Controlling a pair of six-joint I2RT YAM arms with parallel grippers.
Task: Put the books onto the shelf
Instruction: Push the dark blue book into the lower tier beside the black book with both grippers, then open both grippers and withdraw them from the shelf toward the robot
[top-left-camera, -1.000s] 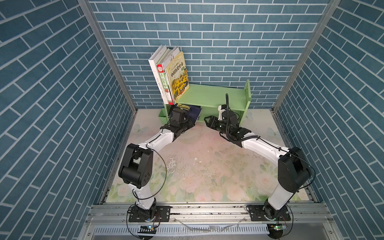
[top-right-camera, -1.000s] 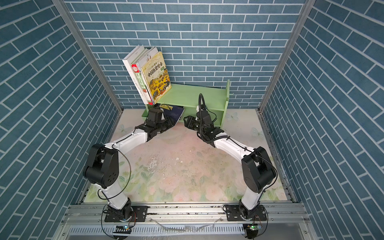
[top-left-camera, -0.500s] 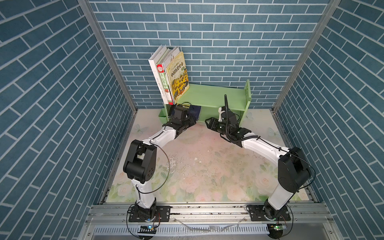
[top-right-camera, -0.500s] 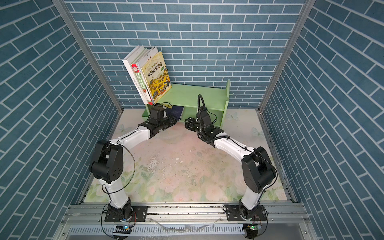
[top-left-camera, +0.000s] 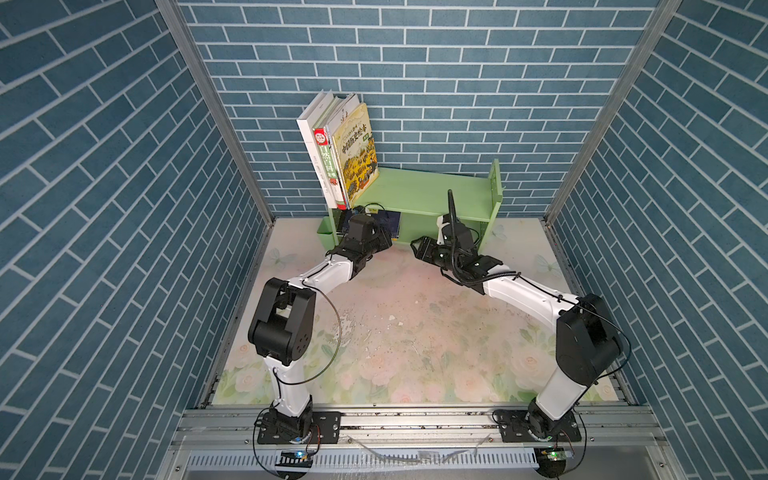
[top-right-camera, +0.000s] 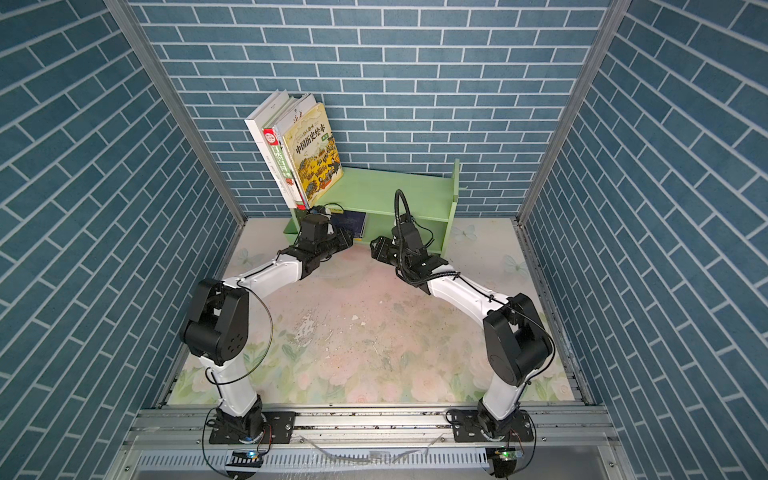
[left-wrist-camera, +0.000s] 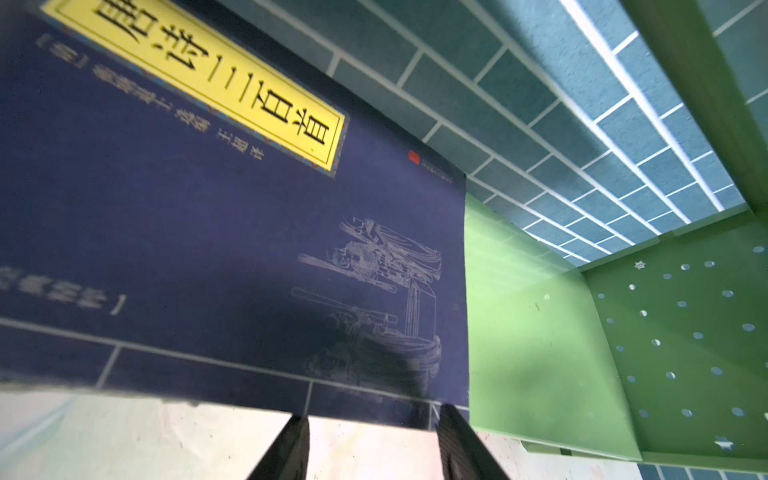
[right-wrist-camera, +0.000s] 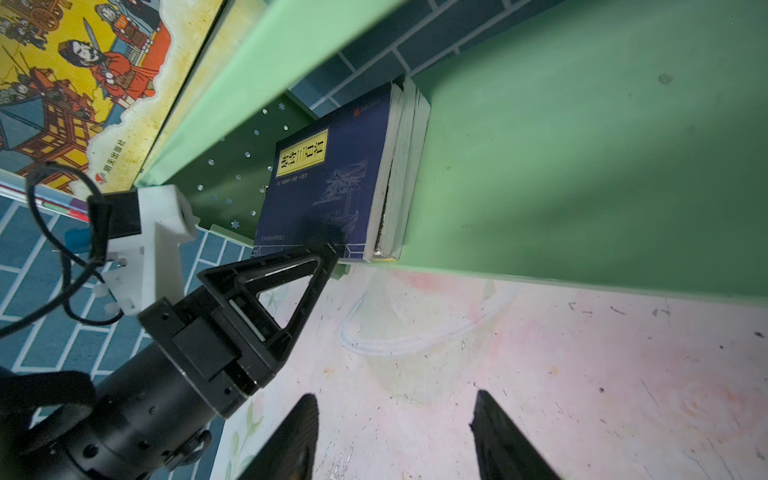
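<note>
Hidden or partial: the lower stack (right-wrist-camera: 409, 166) shows only page edges beneath the navy book (right-wrist-camera: 324, 195), so its covers and count cannot be told. In both top views the left arm's wrist covers most of the navy book (top-left-camera: 392, 220), leaving one dark corner in sight. The middle of the standing books (top-left-camera: 332, 141) is packed too tightly to count. Three of them are plain: the white book (top-left-camera: 308, 135) at the outer end, the green-and-red spine (top-left-camera: 327, 164) beside it, and the yellow picture book (top-left-camera: 358, 156) facing outward. Shelf (top-left-camera: 432, 191): light green, two tiers, perforated side panels, set against the back wall. The standing books lean at the left end of its top tier. The navy book lies flat, cover up, at the left end of the lower tier. Left gripper (left-wrist-camera: 373, 415): jaws moderately apart with only mat between them, tips at the navy book's near edge; whether a tip touches it cannot be told. Right gripper (right-wrist-camera: 395, 397): jaws apart, holding nothing, well above the mat just in front of the shelf's middle. Surface: floral mat (top-left-camera: 415, 353), pale, scuffed and flecked toward its centre. Room: blue brick-pattern walls (top-left-camera: 415, 62) on three sides, and an aluminium rail (top-left-camera: 415, 419) along the front carrying both arm bases.
</note>
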